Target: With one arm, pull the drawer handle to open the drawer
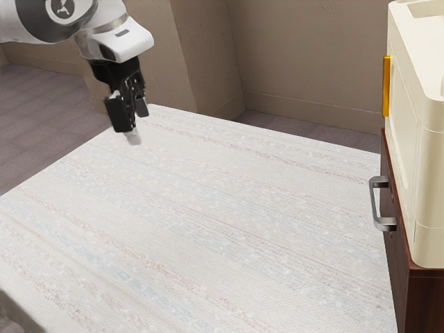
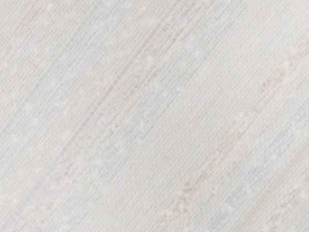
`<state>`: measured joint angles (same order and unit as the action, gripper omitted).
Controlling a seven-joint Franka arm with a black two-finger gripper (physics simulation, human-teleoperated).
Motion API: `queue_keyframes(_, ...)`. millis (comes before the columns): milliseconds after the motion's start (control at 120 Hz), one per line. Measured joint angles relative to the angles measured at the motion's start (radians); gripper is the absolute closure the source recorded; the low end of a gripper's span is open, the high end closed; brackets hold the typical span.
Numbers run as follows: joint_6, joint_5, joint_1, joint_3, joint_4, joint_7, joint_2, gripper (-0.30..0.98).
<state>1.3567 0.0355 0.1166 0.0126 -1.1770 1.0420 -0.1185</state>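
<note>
The black gripper [image 1: 132, 116] hangs over the table's far corner in the exterior view, at its upper left, with its two fingers apart and nothing seen between them. Far from it, at the exterior view's right, a grey metal handle [image 1: 376, 205] juts from the dark brown wooden drawer unit [image 1: 397, 258]. The drawer front is seen nearly edge-on, and no gap around it can be made out. A wide stretch of table separates the gripper from the handle.
A cream box-like unit [image 1: 427, 146] with a yellow-orange handle [image 1: 386, 87] stands on the brown wood. The pale striped table surface [image 1: 229, 208] lies beneath the arm, and also in the wrist view [image 2: 154, 116]. Brown walls [image 1: 305, 55] rise behind.
</note>
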Motion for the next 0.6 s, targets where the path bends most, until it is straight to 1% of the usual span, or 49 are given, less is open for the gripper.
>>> queue_keyframes(192, 0.005, -0.002, 0.006, 0.003, -0.006, -0.031, -0.007, 0.0)
queue_keyframes(267, 0.007, -0.014, 0.005, 0.003, -0.026, -0.042, -0.01, 0.0)
queue_keyframes(358, 0.007, -0.023, 0.01, -0.003, -0.064, -0.037, 0.016, 0.0)
queue_keyframes(475, 0.011, -0.022, 0.01, -0.023, -0.099, 0.056, 0.037, 0.0)
queue_keyframes(600, 0.049, -0.004, 0.044, -0.098, -0.148, 0.256, 0.057, 0.0)
